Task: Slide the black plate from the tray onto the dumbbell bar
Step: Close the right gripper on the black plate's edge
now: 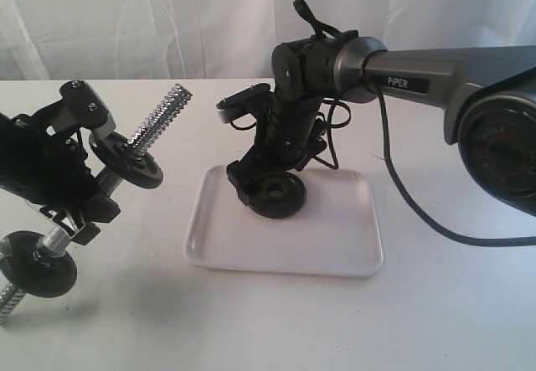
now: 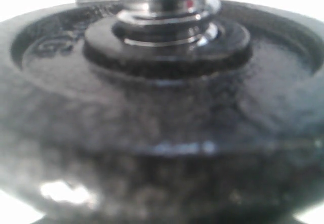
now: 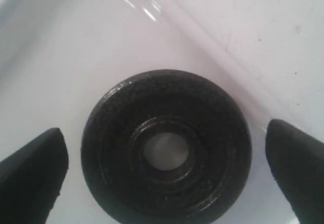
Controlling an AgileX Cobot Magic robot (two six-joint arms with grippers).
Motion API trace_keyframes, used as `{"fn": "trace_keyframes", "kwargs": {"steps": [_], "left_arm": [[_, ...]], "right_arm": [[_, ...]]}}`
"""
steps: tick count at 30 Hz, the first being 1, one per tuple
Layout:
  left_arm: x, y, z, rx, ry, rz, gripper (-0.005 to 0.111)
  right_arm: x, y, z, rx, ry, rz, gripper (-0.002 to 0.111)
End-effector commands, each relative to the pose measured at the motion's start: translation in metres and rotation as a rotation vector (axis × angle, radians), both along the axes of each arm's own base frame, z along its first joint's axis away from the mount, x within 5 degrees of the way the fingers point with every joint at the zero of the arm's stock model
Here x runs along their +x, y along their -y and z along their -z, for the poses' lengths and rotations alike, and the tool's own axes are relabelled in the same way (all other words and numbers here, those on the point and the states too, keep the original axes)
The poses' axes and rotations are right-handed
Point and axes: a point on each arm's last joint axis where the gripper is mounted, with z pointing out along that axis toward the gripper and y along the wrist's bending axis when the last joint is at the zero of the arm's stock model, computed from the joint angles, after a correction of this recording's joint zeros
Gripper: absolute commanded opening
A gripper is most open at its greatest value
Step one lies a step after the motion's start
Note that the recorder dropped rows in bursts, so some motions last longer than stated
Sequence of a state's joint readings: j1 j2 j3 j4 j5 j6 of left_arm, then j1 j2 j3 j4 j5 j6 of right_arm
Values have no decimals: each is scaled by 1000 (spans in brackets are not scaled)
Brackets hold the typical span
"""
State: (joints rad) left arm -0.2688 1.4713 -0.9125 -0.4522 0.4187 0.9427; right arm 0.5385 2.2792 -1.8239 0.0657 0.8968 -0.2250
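Observation:
The black plate lies flat on the white tray, hub ring up. My right gripper is down over it and open. One dark finger stands on each side of the plate with a gap to its rim. My left gripper is shut on the middle of the dumbbell bar, held tilted with its bare threaded end up and toward the tray. Black discs sit on the bar. One such disc and a silver collar fill the left wrist view, hiding the fingers.
The tray rests on a white table with a white curtain behind. The right arm's black cable hangs down to the table right of the tray. The tray rim runs close past the plate.

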Motion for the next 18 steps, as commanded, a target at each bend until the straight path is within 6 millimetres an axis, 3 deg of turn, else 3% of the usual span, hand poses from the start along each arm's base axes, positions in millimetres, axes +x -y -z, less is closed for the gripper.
{"fn": "trace_keyframes", "kwargs": {"steps": [1,18], "left_arm": [[4,2,-27,-99,117,-76,0],[4,2,-27,-100,118,-78,0]], "right_arm": [[1,0,-1,-2,12,3,102],[-3,-2,10,9,-63,32,102]]}}
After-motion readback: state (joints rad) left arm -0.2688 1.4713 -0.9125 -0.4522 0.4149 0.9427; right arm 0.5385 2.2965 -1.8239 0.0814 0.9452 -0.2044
